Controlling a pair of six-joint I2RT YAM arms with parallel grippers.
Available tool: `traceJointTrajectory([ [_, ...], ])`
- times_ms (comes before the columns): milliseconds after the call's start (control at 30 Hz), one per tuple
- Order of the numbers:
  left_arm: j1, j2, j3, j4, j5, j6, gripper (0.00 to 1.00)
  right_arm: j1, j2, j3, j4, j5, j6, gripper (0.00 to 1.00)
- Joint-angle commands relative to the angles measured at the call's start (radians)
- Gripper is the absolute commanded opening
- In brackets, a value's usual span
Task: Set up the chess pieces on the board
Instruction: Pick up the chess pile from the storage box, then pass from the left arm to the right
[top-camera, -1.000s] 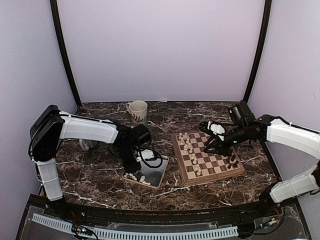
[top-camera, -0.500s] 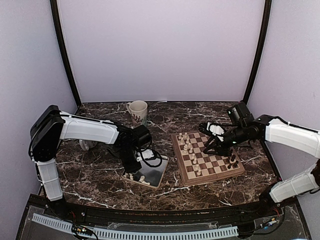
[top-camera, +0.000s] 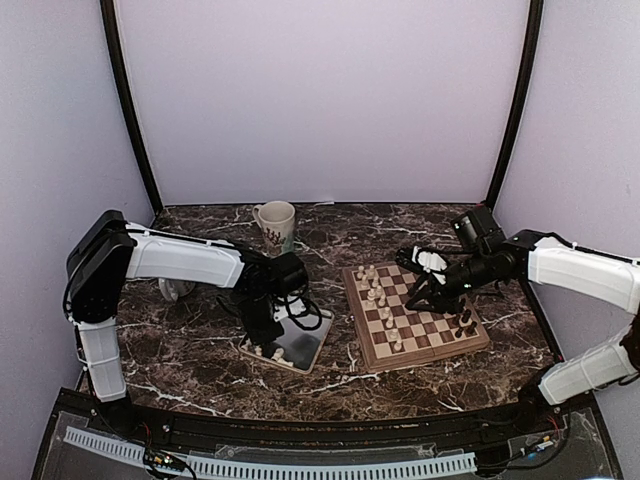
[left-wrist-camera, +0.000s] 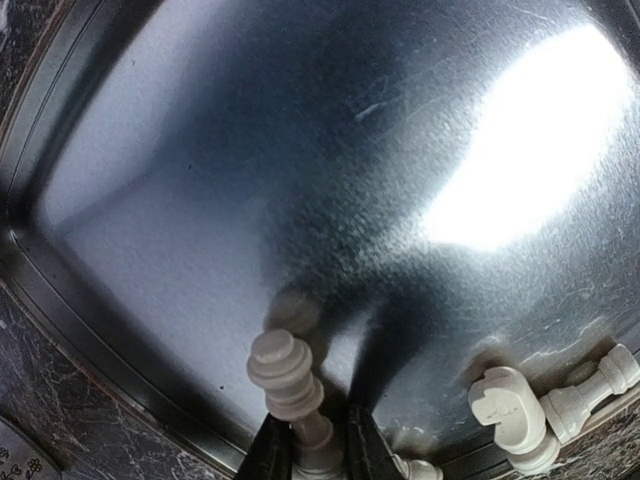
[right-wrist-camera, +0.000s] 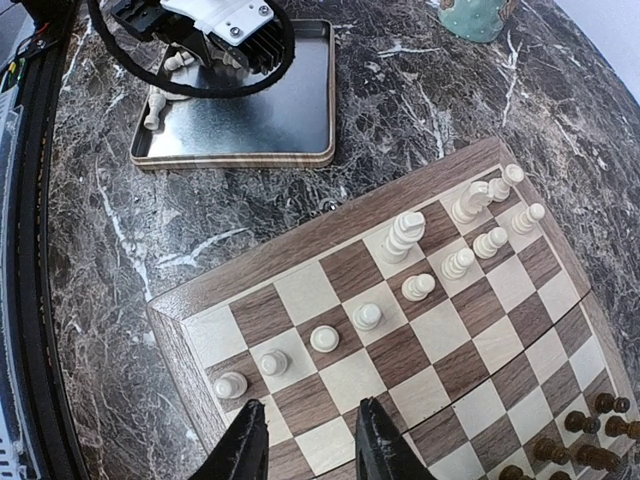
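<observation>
left gripper (left-wrist-camera: 318, 452): clamped on white chess piece (left-wrist-camera: 287, 378), inside tray (left-wrist-camera: 150, 200) left of board (right-wrist-camera: 300, 252) | right gripper (right-wrist-camera: 312, 442): jaws apart, empty, above board

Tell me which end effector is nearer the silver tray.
Left. The left end effector is down inside the silver tray, gripping a white chess piece. The right end effector hovers open over the chessboard, well clear of the tray.

The tray (top-camera: 305, 346) lies left of the board (top-camera: 425, 322), with the mug (top-camera: 276, 222) behind it. Chess pieces (top-camera: 375, 293) line the board's left side; others lie in the tray.
</observation>
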Motion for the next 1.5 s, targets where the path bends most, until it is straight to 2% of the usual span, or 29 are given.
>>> traceJointTrajectory([
  [0,0.007,0.028,-0.006,-0.030,0.011,-0.019,0.07,-0.005,0.007,0.017,-0.008,-0.026,0.005,0.31],
  [233,0.007,-0.115,0.028,0.048,0.084,-0.006,0.06,-0.019,-0.029,0.104,-0.012,0.018,0.060,0.31],
  [400,0.007,-0.240,-0.052,0.226,0.148,-0.012,0.06,-0.026,0.020,0.212,-0.056,-0.055,0.111,0.34],
  [667,0.007,-0.353,-0.227,0.558,0.198,-0.059,0.07,-0.027,0.284,0.469,-0.236,-0.340,0.181,0.37],
  [800,0.007,-0.370,-0.288,0.654,0.220,-0.079,0.07,-0.015,0.438,0.585,-0.304,-0.447,0.209,0.37],
  [1133,0.007,-0.440,-0.382,0.811,0.262,-0.113,0.08,0.116,0.720,0.821,-0.430,-0.527,0.240,0.40],
  [1467,0.007,-0.465,-0.382,0.852,0.310,-0.134,0.10,0.180,0.874,1.033,-0.478,-0.577,0.293,0.44],
])
